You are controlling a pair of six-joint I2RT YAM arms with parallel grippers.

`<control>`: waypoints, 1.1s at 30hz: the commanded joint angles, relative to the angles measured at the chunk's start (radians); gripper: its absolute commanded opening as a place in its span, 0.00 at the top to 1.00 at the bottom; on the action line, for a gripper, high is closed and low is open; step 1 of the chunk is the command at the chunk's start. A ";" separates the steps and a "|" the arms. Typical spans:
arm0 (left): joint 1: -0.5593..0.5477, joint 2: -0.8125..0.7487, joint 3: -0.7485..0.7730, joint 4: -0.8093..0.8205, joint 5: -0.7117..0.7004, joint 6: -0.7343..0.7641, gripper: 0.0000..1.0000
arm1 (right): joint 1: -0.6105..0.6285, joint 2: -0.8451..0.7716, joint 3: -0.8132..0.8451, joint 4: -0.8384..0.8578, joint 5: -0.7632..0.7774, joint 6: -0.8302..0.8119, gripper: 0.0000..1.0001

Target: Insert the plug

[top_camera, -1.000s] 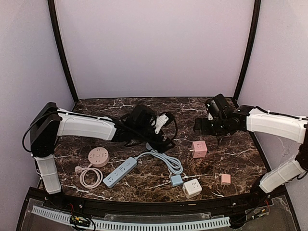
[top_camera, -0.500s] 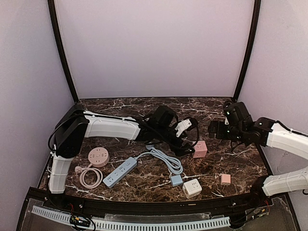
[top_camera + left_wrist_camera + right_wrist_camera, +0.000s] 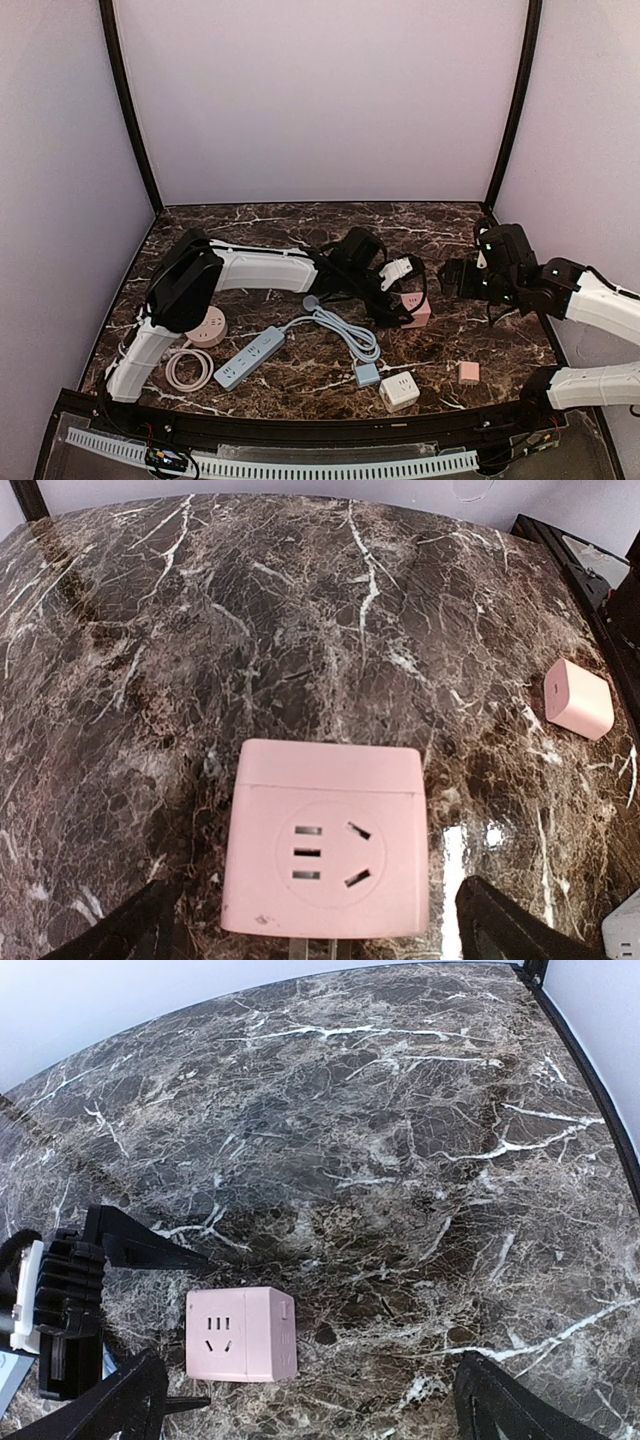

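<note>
Marble tabletop [image 3: 250, 225] carries pink cube [image 3: 325, 850], blue strip [image 3: 249, 358].

My left fingers [image 3: 515, 925] are spread wide, the pink cube socket [image 3: 325, 850] between them, bare table [image 3: 300, 610] showing in both gaps and beyond. The small pink adapter [image 3: 578, 698] sits well apart, off right. From my right wrist, those left fingers crowd the cube on the view's left; its other side is open marble. The grey cable [image 3: 345, 335] coils near the cube, toward the near edge.
</note>
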State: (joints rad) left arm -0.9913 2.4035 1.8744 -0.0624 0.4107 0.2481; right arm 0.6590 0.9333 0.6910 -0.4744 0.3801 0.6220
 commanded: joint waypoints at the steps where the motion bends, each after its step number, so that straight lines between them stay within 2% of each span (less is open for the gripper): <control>1: 0.000 0.016 0.044 -0.023 0.021 0.026 0.03 | -0.004 -0.015 -0.019 0.012 -0.010 0.007 0.01; 7: 0.000 0.050 0.077 -0.017 0.026 0.040 0.05 | -0.005 -0.007 -0.024 0.014 -0.023 0.005 0.01; 13: 0.000 0.065 0.084 -0.007 0.042 0.052 0.21 | -0.004 -0.021 -0.037 0.016 -0.037 0.007 0.01; 16: -0.001 0.068 0.090 0.000 0.059 0.050 0.25 | -0.004 -0.025 -0.042 0.017 -0.042 0.010 0.01; 21: -0.001 0.070 0.090 0.011 0.077 0.030 0.36 | -0.004 -0.026 -0.046 0.017 -0.046 0.017 0.01; 23: -0.001 0.070 0.086 0.015 0.083 0.027 0.34 | -0.005 -0.020 -0.044 0.017 -0.047 0.019 0.02; 24: -0.001 0.070 0.082 0.018 0.085 0.026 0.24 | -0.004 -0.018 -0.042 0.018 -0.049 0.020 0.01; 26: -0.001 0.072 0.077 0.032 0.086 0.025 0.17 | -0.004 -0.015 -0.040 0.019 -0.052 0.019 0.01; 27: -0.001 0.075 0.076 0.039 0.086 0.025 0.16 | -0.004 -0.015 -0.039 0.019 -0.053 0.020 0.01; 29: -0.001 0.079 0.077 0.050 0.084 0.026 0.18 | -0.004 -0.014 -0.039 0.019 -0.054 0.021 0.01; 33: -0.001 0.082 0.078 0.058 0.090 0.028 0.32 | -0.004 -0.016 -0.041 0.019 -0.059 0.027 0.01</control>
State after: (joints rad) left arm -0.9913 2.4775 1.9392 -0.0238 0.4782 0.2726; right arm 0.6586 0.9199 0.6563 -0.4709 0.3321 0.6334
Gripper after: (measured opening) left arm 0.728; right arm 0.986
